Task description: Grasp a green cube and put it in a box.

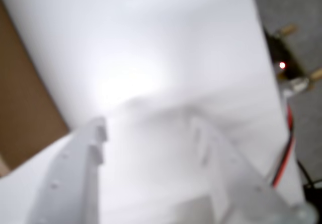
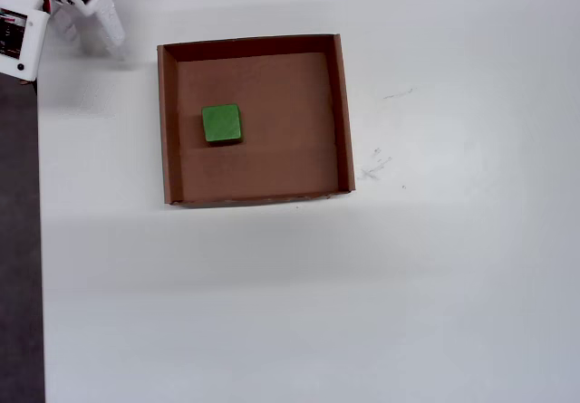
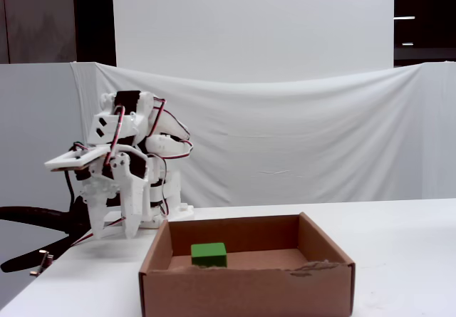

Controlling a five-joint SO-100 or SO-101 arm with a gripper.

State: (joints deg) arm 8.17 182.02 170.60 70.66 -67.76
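Wrist view, gripper: our gripper [image 1: 151,148] looks down at bare white table [image 1: 166,43]; its two blurred white fingers [image 1: 80,173] stand apart with nothing between them.
Wrist view, box: only a brown corner of the box [image 1: 25,108] enters at the left edge.
Wrist view, hidden: we cannot see the cube here, and the whole picture is soft, so the fingertips are hard to trace.
Overhead view, cube: the cube [image 2: 222,123] lies flat on the box floor, left of centre, clear of every wall.
Overhead view, box: the box [image 2: 343,113] sits on the table, well apart from the arm.
Overhead view, arm: the arm [image 2: 54,9] is cut off at the upper left corner; we can't read its fingers here.
Fixed view, cube: the cube [image 3: 209,254] rests inside the box [image 3: 242,288], so we judge the task done.
Fixed view, arm: folded over its base, gripper [image 3: 117,221] pointing down beside the box.
Handling: we judge the cube light, stiff and matte, unlikely to slip; two opposite flat faces are the place to pinch.
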